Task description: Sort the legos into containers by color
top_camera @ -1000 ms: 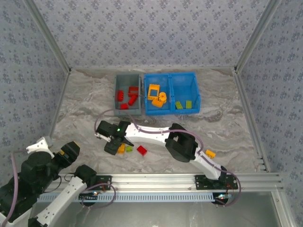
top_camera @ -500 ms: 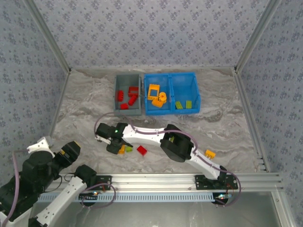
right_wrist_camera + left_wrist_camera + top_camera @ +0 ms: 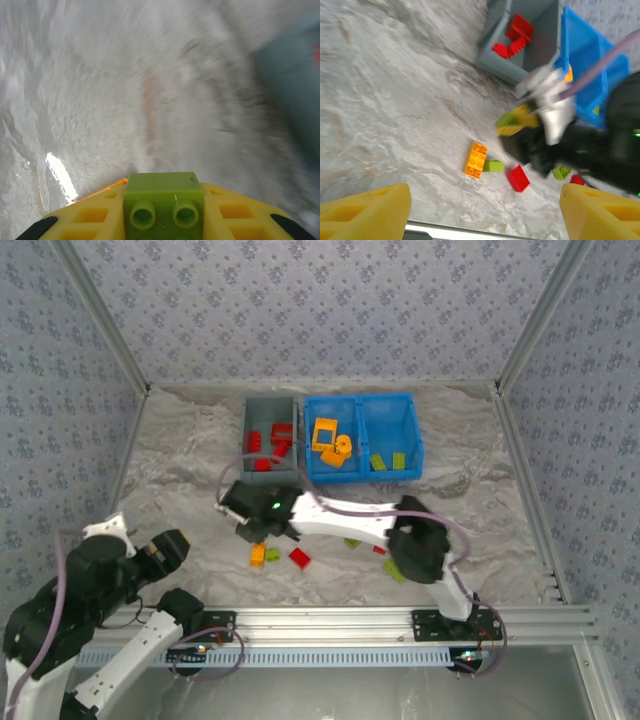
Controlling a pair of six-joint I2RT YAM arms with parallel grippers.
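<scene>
My right gripper (image 3: 162, 202) is shut on a lime green lego (image 3: 163, 189), held between the yellow fingers above the table. From above, the right gripper (image 3: 262, 524) hangs just in front of the gray container (image 3: 243, 440), which holds red legos. The blue container (image 3: 362, 476) has orange legos in its left compartment and green ones in its right. An orange lego (image 3: 257, 555), a green lego (image 3: 272, 555) and a red lego (image 3: 299, 558) lie on the table below the gripper. My left gripper (image 3: 481, 205) is open near the front left, with nothing between its fingers.
More loose legos lie under the right arm: a green one (image 3: 352, 542), a red one (image 3: 378, 549) and another green one (image 3: 395, 570). Patterned walls enclose the table on three sides. A metal rail (image 3: 330, 620) runs along the near edge.
The right gripper closed on a green lego and lifted it toward the bins. Its elbow swung right, uncovering more legos. The left arm shifted slightly.
</scene>
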